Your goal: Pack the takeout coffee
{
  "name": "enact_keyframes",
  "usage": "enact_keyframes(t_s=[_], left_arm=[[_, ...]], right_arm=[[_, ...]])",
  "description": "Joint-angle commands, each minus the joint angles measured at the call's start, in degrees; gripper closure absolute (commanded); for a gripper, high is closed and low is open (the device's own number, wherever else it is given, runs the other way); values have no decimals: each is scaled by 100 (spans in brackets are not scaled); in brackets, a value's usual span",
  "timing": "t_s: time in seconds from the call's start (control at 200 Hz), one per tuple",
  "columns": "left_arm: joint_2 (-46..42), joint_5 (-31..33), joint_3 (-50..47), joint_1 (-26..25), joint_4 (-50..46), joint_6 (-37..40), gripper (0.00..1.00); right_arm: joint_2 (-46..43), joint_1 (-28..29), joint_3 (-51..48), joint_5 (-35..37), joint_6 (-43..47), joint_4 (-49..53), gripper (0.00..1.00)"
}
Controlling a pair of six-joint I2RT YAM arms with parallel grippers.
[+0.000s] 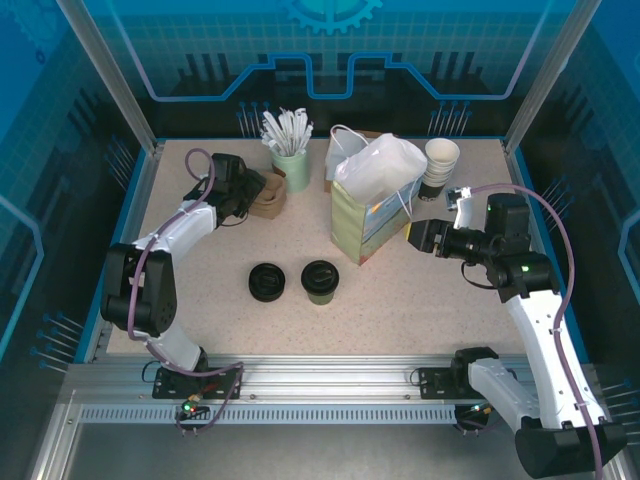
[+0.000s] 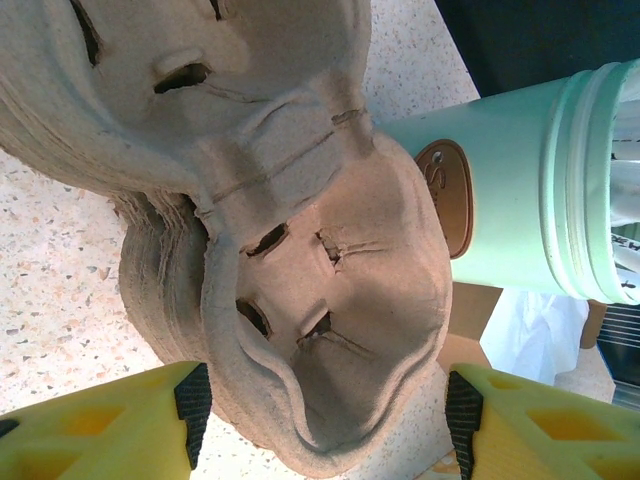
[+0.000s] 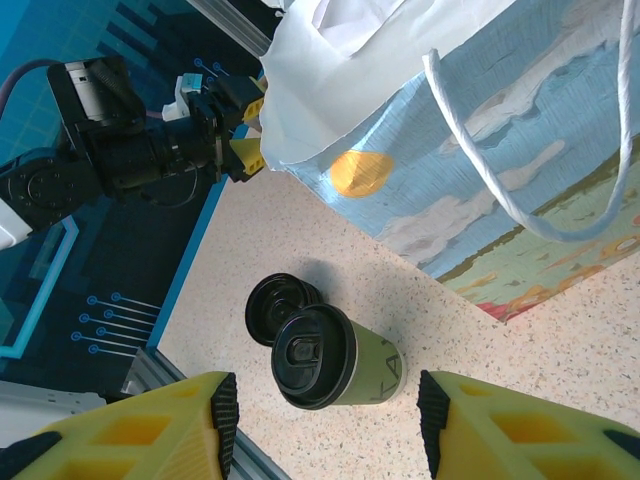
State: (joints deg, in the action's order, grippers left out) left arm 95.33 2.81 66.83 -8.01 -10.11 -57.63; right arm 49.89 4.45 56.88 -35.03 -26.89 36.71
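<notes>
In the middle of the table, toward the front: coffee cup [image 1: 320, 282] upright, black lid on, just right of a low pile of lids [image 1: 267, 281], apart from the paper bag [image 1: 372, 205] behind it. Over on the right, right gripper [image 3: 327, 405] beside the bag, jaws apart, nothing held. Far left, left gripper [image 2: 322, 405] spread around the end of a stack of cardboard cup trays [image 2: 320, 250] next to a green tumbler [image 2: 500, 200]; hard to tell whether the pads [image 2: 192, 400] actually touch the cardboard.

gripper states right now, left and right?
Left gripper: open, jaws either side of the pulp cup carrier.
Right gripper: open, holding nothing.
</notes>
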Motion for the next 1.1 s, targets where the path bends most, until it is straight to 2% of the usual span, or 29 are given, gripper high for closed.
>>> enact_keyframes(t_s=[0.0, 0.255, 0.465, 0.615, 0.875, 1.096], left_arm=[[147, 86, 93, 78, 30, -109, 37], [249, 89, 198, 72, 58, -129, 38], [267, 94, 254, 79, 98, -89, 44], [291, 84, 249, 80, 197, -130, 50], [96, 145, -29, 85, 658, -356, 66], [200, 107, 22, 89, 715, -381, 72]], right_arm=[[-5, -98, -63, -130, 94, 100, 48], [-19, -115, -89, -133, 90, 82, 47], [-17, -138, -107, -141, 96, 73, 48], [-22, -157, -124, -168, 90, 75, 48], [-18, -180, -46, -209, 65, 73, 48], [-1, -182, -57, -232, 63, 71, 48]])
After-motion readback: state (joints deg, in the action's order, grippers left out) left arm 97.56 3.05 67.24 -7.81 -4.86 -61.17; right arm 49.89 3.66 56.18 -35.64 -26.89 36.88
